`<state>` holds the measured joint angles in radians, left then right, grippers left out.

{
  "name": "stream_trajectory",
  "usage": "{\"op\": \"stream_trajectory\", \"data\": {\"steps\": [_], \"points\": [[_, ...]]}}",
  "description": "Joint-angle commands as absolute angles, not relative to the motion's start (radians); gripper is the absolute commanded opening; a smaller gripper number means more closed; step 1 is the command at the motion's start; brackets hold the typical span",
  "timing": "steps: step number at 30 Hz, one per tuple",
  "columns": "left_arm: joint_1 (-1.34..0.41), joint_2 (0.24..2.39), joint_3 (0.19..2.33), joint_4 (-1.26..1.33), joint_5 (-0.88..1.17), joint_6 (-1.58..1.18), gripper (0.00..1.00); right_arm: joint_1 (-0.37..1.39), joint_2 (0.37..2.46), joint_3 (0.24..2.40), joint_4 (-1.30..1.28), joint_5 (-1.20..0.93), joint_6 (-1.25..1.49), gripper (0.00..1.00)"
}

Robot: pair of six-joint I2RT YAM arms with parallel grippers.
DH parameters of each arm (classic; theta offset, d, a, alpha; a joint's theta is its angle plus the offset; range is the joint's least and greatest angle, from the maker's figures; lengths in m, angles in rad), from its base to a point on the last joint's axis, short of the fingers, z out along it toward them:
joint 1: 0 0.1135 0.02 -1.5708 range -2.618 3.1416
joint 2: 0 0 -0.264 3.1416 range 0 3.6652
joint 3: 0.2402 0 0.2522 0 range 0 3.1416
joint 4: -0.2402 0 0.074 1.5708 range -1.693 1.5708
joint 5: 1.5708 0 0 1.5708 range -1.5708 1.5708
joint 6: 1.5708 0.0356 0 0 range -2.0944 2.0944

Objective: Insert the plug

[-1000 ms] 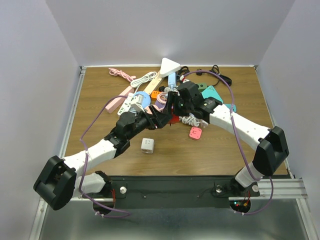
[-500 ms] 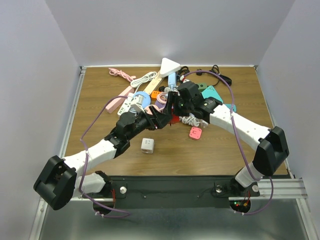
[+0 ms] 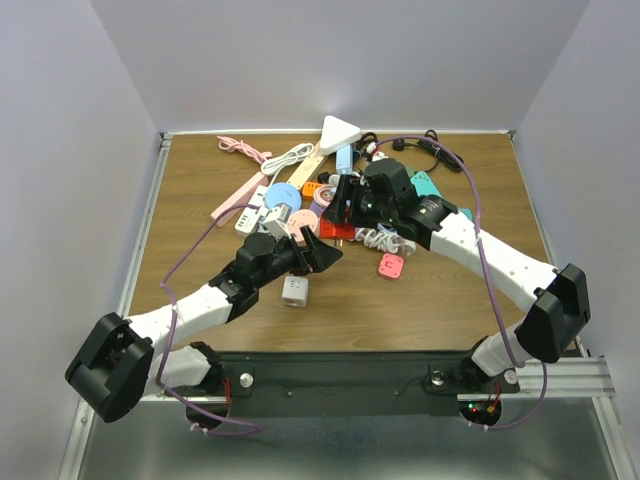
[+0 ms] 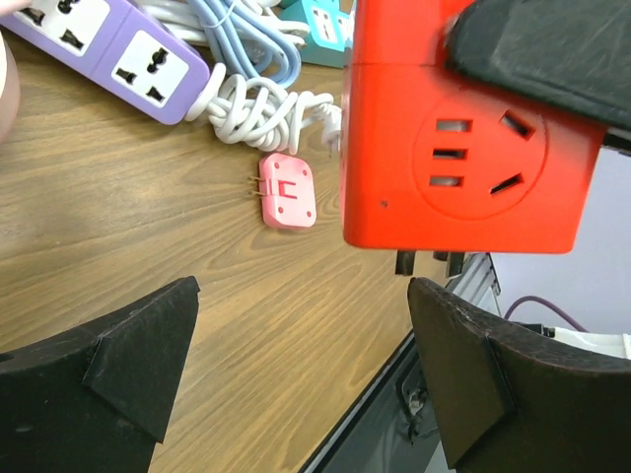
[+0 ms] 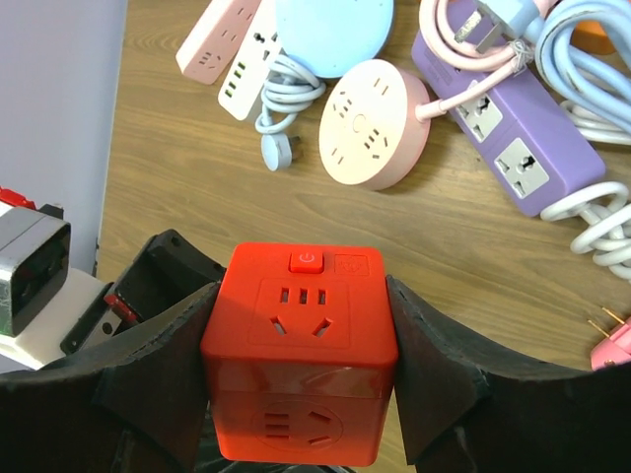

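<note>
My right pincer (image 5: 301,340) pinches the red cube-shaped socket block (image 5: 301,394). My left pincer (image 4: 304,315) is spread and empty. The small flat pink plug (image 4: 287,190) lies just beside the white coiled cable (image 4: 258,108), its long axis flat along the wooden surface (image 4: 118,256), prongs pointing sideways past the coil. Grabbing it that low, I risk shoving it into the coil or seizing it skewed.

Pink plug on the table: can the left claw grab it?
Probably yes. The left claw is open, the pink plug lies on bare table just ahead, though the red cube hangs close.
</note>
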<state>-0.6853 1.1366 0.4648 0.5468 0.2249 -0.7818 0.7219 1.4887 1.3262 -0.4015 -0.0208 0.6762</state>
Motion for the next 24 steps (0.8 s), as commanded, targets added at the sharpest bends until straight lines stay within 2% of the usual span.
{"op": "stream_trajectory", "data": {"steps": [1, 10, 24], "points": [[-0.686, 1.092, 0.503, 0.568, 0.213, -0.759, 0.99, 0.732, 1.448, 1.307, -0.334, -0.038, 0.692, 0.0], [-0.687, 1.071, 0.537, 0.569, 0.186, -0.746, 0.99, 0.732, 1.453, 1.273, -0.333, -0.048, 0.696, 0.0], [-0.687, 1.164, 0.592, 0.626, 0.206, -0.746, 0.99, 0.732, 1.477, 1.276, -0.333, -0.066, 0.686, 0.0]]}}
